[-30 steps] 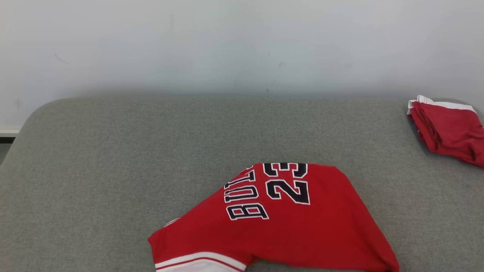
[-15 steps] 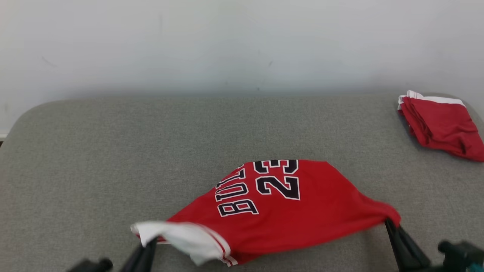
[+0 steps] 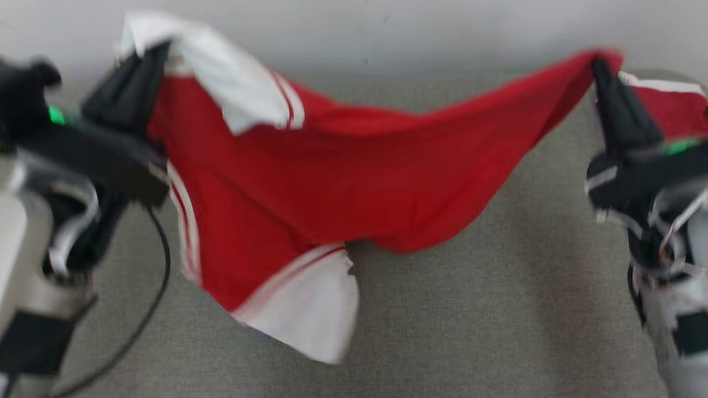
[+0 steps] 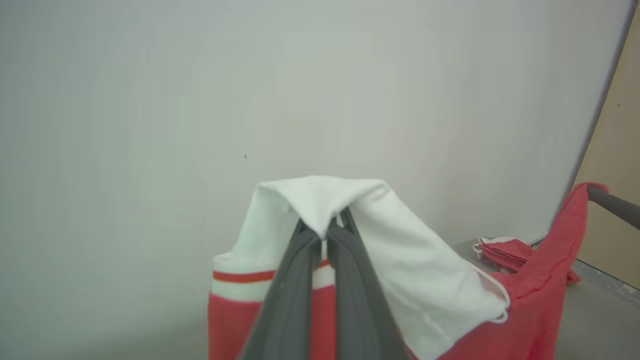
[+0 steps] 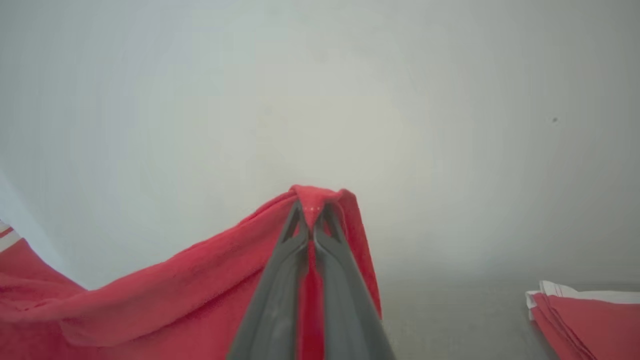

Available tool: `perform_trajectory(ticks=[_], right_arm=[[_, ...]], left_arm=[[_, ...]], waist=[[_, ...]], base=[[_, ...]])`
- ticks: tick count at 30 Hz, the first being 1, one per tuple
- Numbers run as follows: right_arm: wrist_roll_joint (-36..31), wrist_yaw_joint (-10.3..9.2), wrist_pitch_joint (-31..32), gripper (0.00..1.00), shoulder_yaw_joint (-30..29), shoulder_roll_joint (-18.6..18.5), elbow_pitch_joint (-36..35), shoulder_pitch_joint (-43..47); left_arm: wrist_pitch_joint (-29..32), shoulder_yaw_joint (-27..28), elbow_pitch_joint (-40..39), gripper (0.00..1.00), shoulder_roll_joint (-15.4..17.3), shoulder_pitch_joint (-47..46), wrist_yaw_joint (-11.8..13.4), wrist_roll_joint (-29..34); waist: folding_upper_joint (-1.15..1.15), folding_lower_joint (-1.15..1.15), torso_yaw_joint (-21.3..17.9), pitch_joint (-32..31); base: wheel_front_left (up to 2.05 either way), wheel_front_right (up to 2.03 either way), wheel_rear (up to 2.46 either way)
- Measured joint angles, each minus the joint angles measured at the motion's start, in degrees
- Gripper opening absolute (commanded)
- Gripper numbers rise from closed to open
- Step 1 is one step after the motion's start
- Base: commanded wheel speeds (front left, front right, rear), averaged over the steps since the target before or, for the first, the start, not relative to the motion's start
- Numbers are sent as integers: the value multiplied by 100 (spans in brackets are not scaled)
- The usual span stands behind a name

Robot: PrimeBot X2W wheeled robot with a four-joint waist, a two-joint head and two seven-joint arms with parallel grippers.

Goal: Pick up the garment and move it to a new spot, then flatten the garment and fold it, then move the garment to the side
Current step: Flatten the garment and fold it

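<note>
— What are the grips doing?
— The left pincer [image 3: 155, 52] is clenched on the white-trimmed corner of the jersey [image 3: 343, 182]. The right pincer [image 3: 597, 63] is clenched on a red corner.
— And the jersey?
— Held up over the grey counter [image 3: 470, 309], sagging between them.
— Farther back?
— A folded red pile [image 3: 664, 105] lies on the counter's far right corner, by the wall [image 3: 387, 27].

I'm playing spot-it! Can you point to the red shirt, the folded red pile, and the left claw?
red shirt [image 3: 354, 182], head view, on its red middle.
folded red pile [image 5: 590, 325], right wrist view, on its top layer.
left claw [image 4: 324, 230], left wrist view, between its fingertips pinching white hem.
</note>
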Motion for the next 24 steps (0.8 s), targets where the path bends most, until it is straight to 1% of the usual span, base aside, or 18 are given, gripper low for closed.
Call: perform_trajectory(ticks=[4,8,10,13,19,24], right_arm=[[-20,0,259,0,3,77,401,-1469],[-41,0,377,0,25,202,979,-2841],[-42,0,411,0,-13,221,1345,-3468],[-137,0,412,0,101,214,1747,-4276],[-208,0,274,0,190,236,2652,-5636],[-197,0,135,0,334,190,3342,-6273]], left_arm=[[146,-345,680,0,79,-1501,-1,-148],[194,-602,1388,0,176,-2903,0,-361],[187,-716,1725,0,178,-3497,0,-426],[186,-901,2237,0,192,-4274,-1,-509],[-3,-1145,3100,0,311,-5639,0,-655],[-92,-1538,3382,0,309,-6377,0,-878]], waist=[[0,1,-36,389],[0,1,-86,789],[0,1,-115,985],[1,1,-157,1270],[1,1,-255,1770],[1,0,-330,2071]], base=[[0,0,0],[0,0,0],[0,0,0],[0,0,0],[0,0,0],[0,0,0]])
